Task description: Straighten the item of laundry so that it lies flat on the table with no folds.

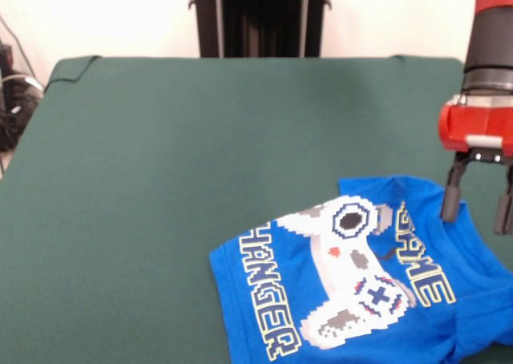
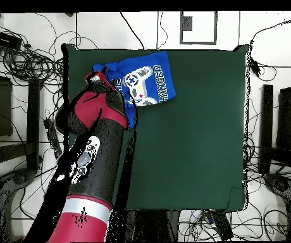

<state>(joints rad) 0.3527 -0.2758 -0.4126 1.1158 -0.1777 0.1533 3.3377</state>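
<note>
Across the dark green table [image 1: 160, 179], most cloth is bare, with cables on the floor around it; the blue T-shirt [image 1: 353, 292] lies bunched in one corner, print up, its edges rumpled. Over its collar end hangs the gripper [image 1: 477, 204], fingers spread and empty, probably placed to pinch that edge and pull it flat.

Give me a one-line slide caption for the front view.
Open gripper hovers over the far edge of the blue T-shirt, lying rumpled on the green table.

Front camera low across the table [image 1: 160, 179]; overhead straight down.
</note>
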